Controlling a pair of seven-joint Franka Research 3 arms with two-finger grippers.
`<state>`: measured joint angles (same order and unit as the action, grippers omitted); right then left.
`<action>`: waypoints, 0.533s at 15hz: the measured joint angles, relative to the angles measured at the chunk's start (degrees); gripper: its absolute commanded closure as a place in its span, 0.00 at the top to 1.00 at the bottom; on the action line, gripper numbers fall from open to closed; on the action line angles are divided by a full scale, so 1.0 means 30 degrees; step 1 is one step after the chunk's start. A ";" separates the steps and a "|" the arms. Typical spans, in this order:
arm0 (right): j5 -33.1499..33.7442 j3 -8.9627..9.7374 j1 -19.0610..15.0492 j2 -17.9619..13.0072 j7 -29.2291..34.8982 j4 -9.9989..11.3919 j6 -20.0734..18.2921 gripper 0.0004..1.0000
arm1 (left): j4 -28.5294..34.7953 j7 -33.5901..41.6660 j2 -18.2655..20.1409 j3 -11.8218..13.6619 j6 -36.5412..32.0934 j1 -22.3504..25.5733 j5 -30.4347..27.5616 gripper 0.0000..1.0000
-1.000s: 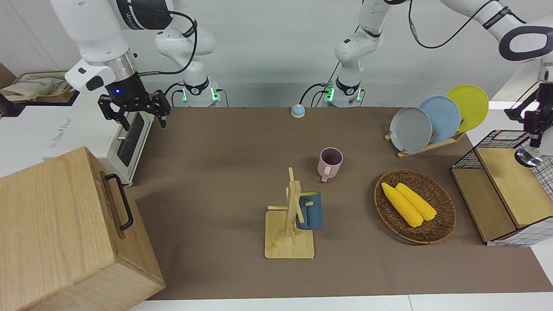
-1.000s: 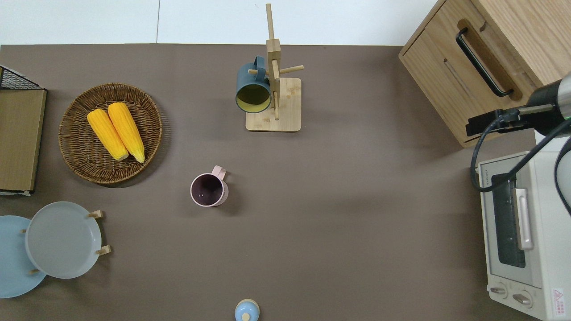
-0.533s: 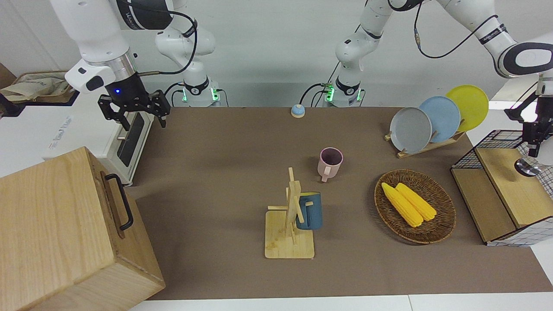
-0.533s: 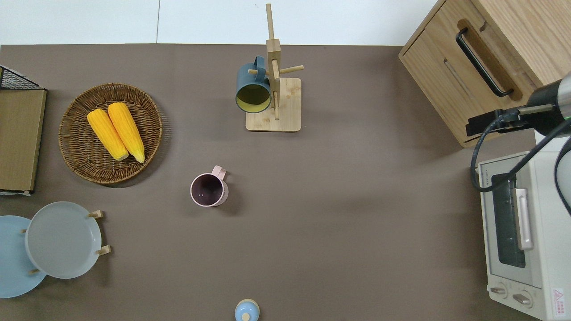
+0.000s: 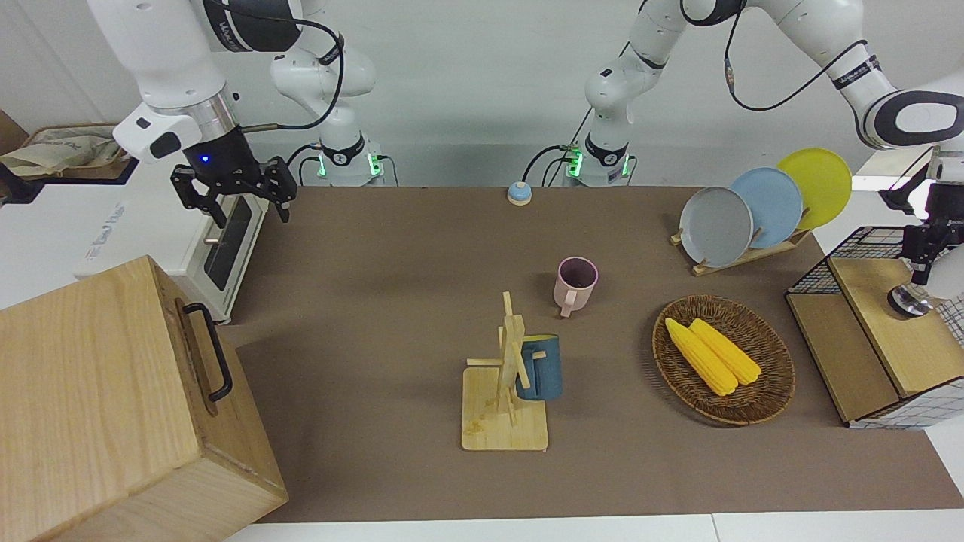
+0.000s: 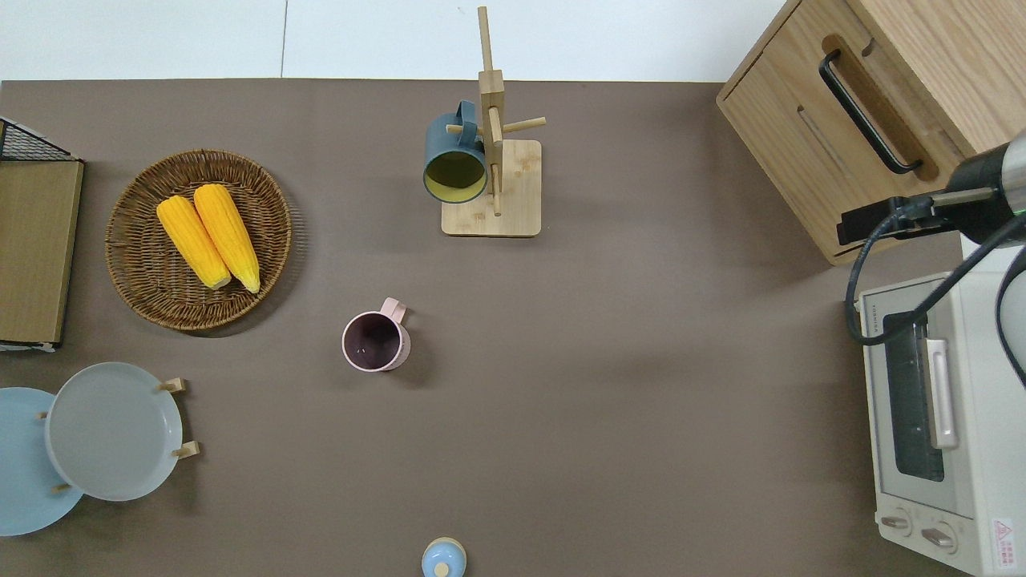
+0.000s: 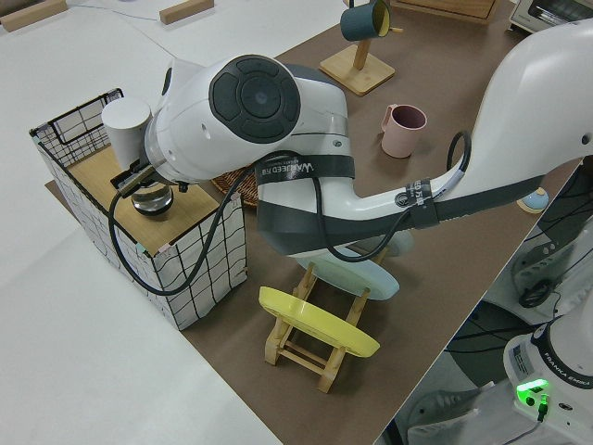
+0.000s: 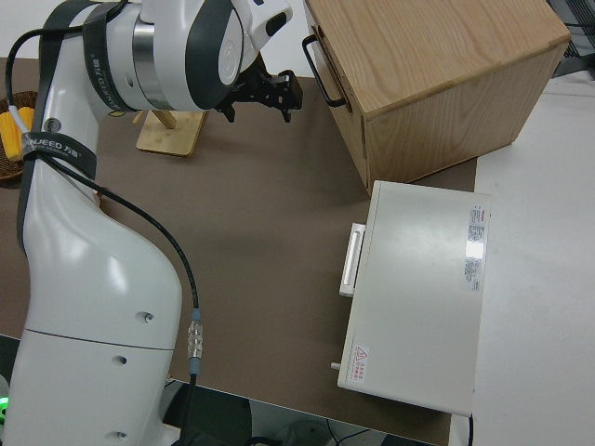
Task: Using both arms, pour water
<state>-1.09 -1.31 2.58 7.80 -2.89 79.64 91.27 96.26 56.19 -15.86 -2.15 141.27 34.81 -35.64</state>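
Left gripper (image 5: 920, 252): lowered onto a silver-based white bottle (image 7: 139, 153) standing on the wire basket's wooden shelf (image 5: 896, 331); finger spread cannot be told.
Right gripper (image 5: 235, 192): parked, fingers spread, empty.
Pink ceramic mug (image 5: 576, 284): mid-table, upright.
Handling: bottle judged smooth, rigid; best clasped mid-body.

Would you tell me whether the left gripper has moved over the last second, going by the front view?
Yes. The left gripper has moved down toward the wire basket's wooden shelf.
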 measured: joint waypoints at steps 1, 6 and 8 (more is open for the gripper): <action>0.0000 0.0000 0.0000 0.0000 0.0000 0.0000 0.0000 0.99 | 0.0065 0.0002 -0.0050 -0.0056 0.0251 0.0000 -0.0002 0.00; 0.0000 0.0000 0.0000 0.0000 0.0000 0.0000 0.0000 0.99 | 0.0290 0.0009 -0.0328 -0.0269 0.0985 -0.0001 -0.0090 0.04; 0.0000 0.0000 0.0000 0.0000 0.0000 0.0000 0.0000 0.99 | 0.0294 0.0009 -0.0329 -0.0266 0.0986 0.0002 -0.0128 0.06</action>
<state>-1.09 -1.31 2.58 7.80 -2.89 79.64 91.27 97.14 56.22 -16.85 -2.95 144.23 34.81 -36.03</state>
